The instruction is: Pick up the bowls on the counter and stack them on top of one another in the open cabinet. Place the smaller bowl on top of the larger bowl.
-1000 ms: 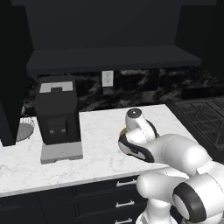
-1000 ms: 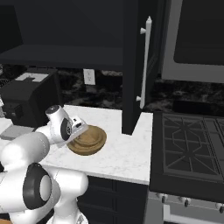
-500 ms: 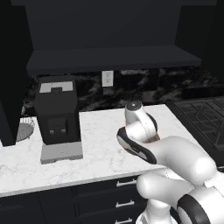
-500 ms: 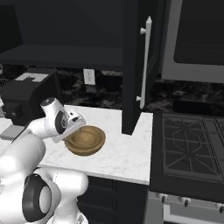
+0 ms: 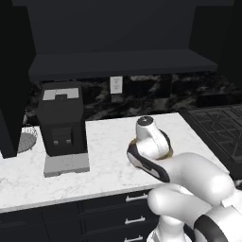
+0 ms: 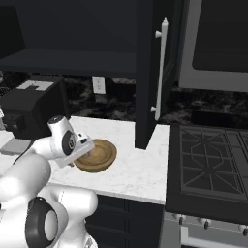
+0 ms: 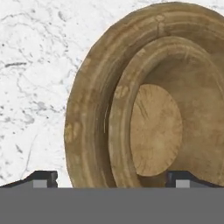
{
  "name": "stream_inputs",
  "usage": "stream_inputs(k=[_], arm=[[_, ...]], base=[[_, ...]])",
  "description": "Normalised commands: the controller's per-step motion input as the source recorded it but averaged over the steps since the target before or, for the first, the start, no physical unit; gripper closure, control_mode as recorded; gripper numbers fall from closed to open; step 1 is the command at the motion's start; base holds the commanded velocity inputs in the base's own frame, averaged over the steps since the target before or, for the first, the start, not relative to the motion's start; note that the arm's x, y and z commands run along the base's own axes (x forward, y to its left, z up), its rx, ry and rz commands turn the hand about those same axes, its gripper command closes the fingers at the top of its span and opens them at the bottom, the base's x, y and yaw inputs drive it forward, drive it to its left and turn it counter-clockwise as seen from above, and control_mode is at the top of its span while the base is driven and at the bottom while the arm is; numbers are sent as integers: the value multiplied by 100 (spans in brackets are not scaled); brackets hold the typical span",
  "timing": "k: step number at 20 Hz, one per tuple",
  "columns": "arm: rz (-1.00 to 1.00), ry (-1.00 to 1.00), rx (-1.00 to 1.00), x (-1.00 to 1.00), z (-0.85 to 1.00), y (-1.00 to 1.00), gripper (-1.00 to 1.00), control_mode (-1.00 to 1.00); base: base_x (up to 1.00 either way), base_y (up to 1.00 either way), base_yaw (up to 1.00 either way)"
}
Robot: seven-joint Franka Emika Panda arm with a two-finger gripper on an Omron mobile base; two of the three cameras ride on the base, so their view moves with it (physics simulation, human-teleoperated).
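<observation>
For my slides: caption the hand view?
Open claw straddles the wooden bowl's thick rim on the marble counter.

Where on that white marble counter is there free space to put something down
Bare white marble counter lies between the black coffee machine and the robot's claw, also along the front edge. Another bare strip sits right of the tan wooden bowls, before the black stovetop. It is mostly bare around the bowls.

Around me is a dim kitchen with near-black cabinetry. A black coffee machine (image 5: pixel 62 125) stands to my left on a grey base. Behind it runs a black backsplash (image 5: pixel 156 94) with pale veining, carrying a white wall outlet (image 5: pixel 116 85). To my right sits a black stovetop (image 6: pixel 208 164) with grates, and beside it a tall dark panel with a long white handle (image 6: pixel 160 68).
</observation>
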Motion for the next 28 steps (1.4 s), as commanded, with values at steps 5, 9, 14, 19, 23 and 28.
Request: stream_inputs(k=[5,9,14,19,23,28], arm=[[1,5,-2,10,-45,0,-100,-100],[1,0,-8,16,-29,0,-100,-100],[1,0,-8,8,-21,0,100,-100],[0,-1,-1,-5,28,0,100,-100],[0,-13,0,-65,100,0,100,-100],[2,-14,-1,-87,100,0,100,-100]], base=[[0,0,0],[0,0,0],[0,0,0],[0,0,0],[0,0,0],[0,0,0]])
